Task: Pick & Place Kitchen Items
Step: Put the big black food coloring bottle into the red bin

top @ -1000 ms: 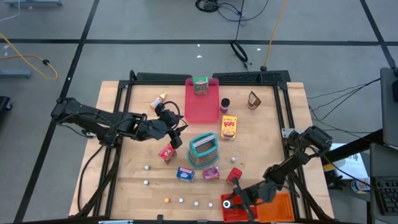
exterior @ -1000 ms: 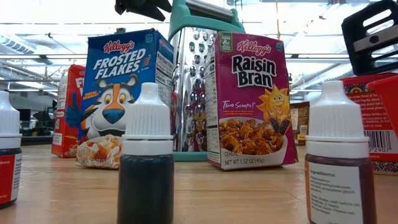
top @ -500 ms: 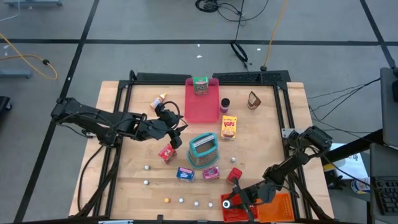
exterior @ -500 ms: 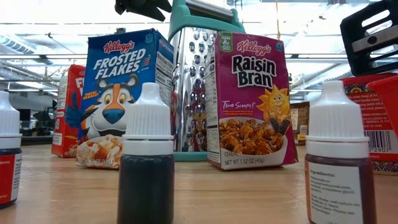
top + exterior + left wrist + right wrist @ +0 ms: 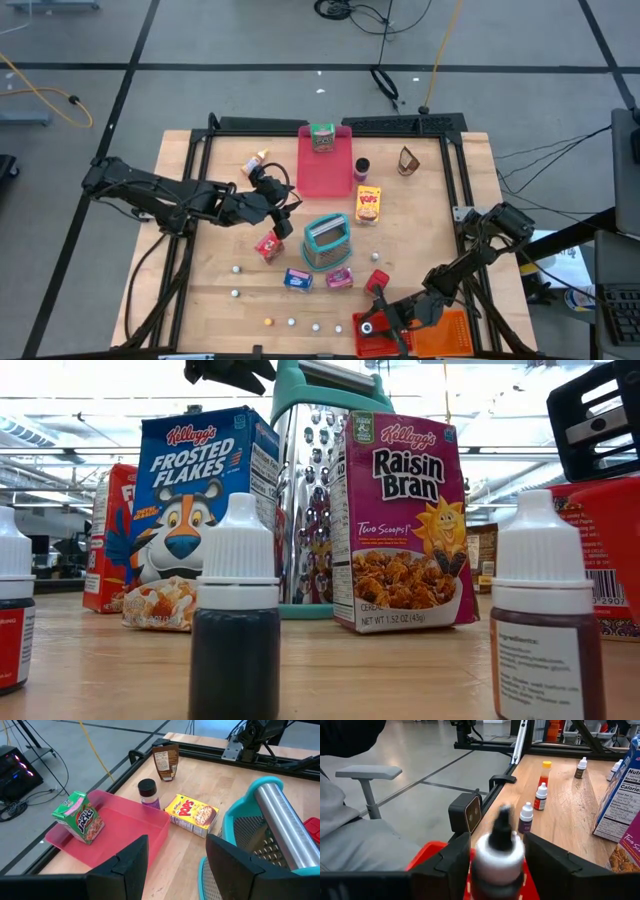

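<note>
My right gripper (image 5: 368, 328) (image 5: 499, 840) hangs open over the red bin (image 5: 360, 346) at the table's near edge. A small white-capped bottle (image 5: 500, 855), blurred, stands between its fingers. My left gripper (image 5: 286, 220) (image 5: 177, 840) waits open above the table's middle, left of the teal grater (image 5: 325, 242). Blue (image 5: 297, 279), pink (image 5: 339, 278) and red packets (image 5: 269, 246) stand near the grater. A green packet (image 5: 79, 817) sits on the pink tray (image 5: 125, 820), with a dark jar (image 5: 148, 792) and a yellow packet (image 5: 194, 813) beside it. My right gripper has the small bottle's white top (image 5: 492, 857) between its two fingers, above the red bin's wall (image 5: 427, 855). The bottle is blurred, and I cannot tell whether either finger touches it.
Several tiny dropper bottles (image 5: 292, 322) stand along the near edge, three of them close in the low view (image 5: 235, 610). An orange bin (image 5: 452, 335) sits right of the red one. An orange-capped bottle (image 5: 258, 160) and a brown pouch (image 5: 408, 160) lie toward the far side.
The red bin has slid a little toward the table's left; in the low view its wall now covers more of the red packet behind it. My right gripper has opened slightly. The left arm has kept still.
</note>
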Available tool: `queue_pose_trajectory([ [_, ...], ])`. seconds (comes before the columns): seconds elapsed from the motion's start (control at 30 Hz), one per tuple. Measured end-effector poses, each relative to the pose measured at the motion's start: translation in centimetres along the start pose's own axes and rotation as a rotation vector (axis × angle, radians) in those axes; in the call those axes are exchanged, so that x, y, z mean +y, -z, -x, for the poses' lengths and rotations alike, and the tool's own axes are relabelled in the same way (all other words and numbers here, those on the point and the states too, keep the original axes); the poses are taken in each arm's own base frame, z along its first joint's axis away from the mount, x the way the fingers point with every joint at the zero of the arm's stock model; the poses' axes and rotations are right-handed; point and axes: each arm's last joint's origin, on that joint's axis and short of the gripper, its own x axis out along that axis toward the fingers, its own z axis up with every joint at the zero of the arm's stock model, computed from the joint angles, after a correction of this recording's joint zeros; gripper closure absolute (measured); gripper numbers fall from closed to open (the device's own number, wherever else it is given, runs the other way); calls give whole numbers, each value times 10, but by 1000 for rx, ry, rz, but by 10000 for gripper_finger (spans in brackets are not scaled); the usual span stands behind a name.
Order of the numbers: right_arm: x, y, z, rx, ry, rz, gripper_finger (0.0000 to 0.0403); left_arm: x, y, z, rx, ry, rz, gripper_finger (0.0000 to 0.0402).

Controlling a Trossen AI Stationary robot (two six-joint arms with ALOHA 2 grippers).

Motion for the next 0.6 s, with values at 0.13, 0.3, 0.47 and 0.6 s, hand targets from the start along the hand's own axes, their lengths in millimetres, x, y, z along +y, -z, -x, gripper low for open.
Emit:
queue_pose_trajectory([
  [0.13, 0, 0, 0, 0, -1, -1, 233, 0, 0, 0, 0, 0, 0, 202],
  [0.3, 0, 0, 0, -3, -2, 3, 230, 0, 0, 0, 0, 0, 1, 201],
  [0.47, 0, -6, 3, -7, -12, 21, 228, -1, 0, 1, 0, 8, -2, 201],
  [0.6, 0, -16, 8, -4, -13, 27, 231, -7, 1, 5, -6, 31, -31, 202],
])
